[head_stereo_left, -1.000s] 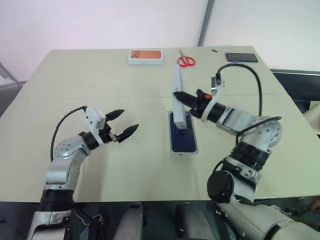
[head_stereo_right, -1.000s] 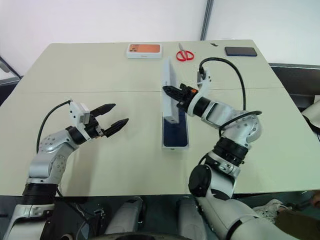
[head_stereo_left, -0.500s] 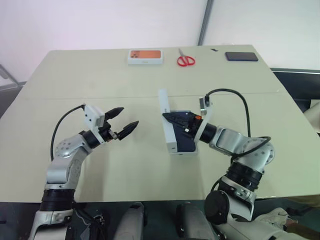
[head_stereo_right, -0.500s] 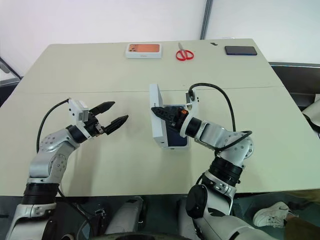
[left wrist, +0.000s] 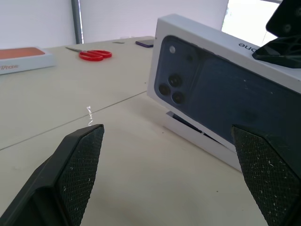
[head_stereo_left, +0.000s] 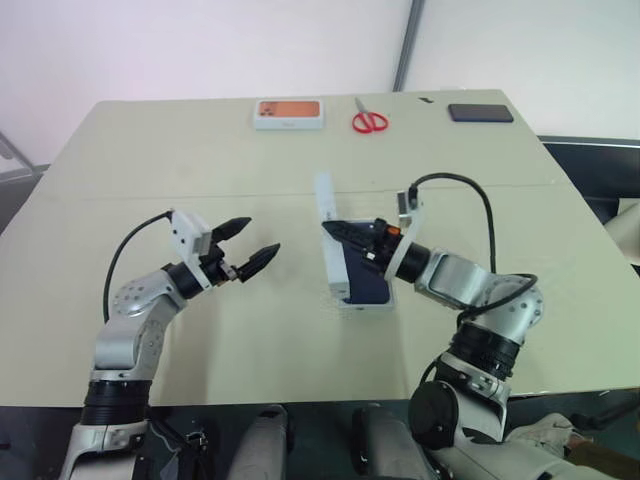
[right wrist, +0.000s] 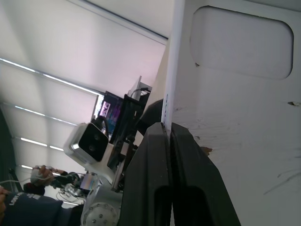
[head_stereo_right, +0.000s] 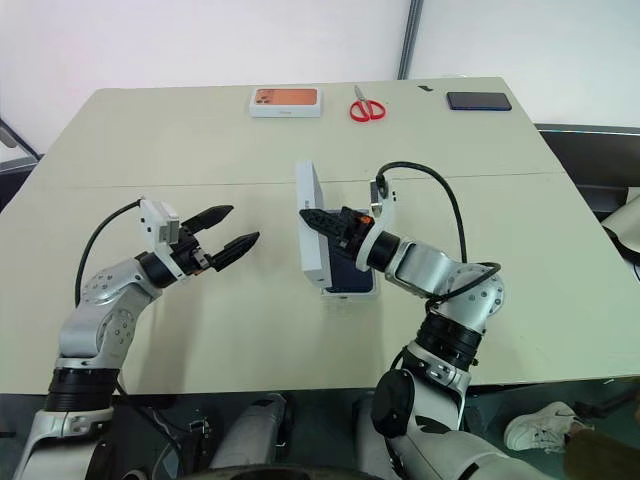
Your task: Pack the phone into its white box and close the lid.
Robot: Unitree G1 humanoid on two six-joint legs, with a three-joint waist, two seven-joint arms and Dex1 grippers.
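now right gripper [head_stereo_right: 312, 217] clamped on the lid's [head_stereo_right: 309, 221] wall, lid tilted over the white box [head_stereo_right: 349, 292] mid-table, phone [head_stereo_right: 355, 272] lying inside. left gripper [head_stereo_right: 230, 230] spread wide, holding nothing, off to the left of the box.

A big pale table [head_stereo_left: 200, 150] fills the middle. A thin line runs across it from nine o'clock to three o'clock. At the far edge, near twelve o'clock, lies a flat white box with an orange picture [head_stereo_left: 289, 112]. Near it, toward one o'clock, lie red scissors [head_stereo_left: 369, 120], closed, handles nearest. Farther along, at two o'clock, a black phone [head_stereo_left: 480, 113] lies flat near the corner. All three sit apart. Behind is a white wall with a grey pole [head_stereo_left: 404, 45].
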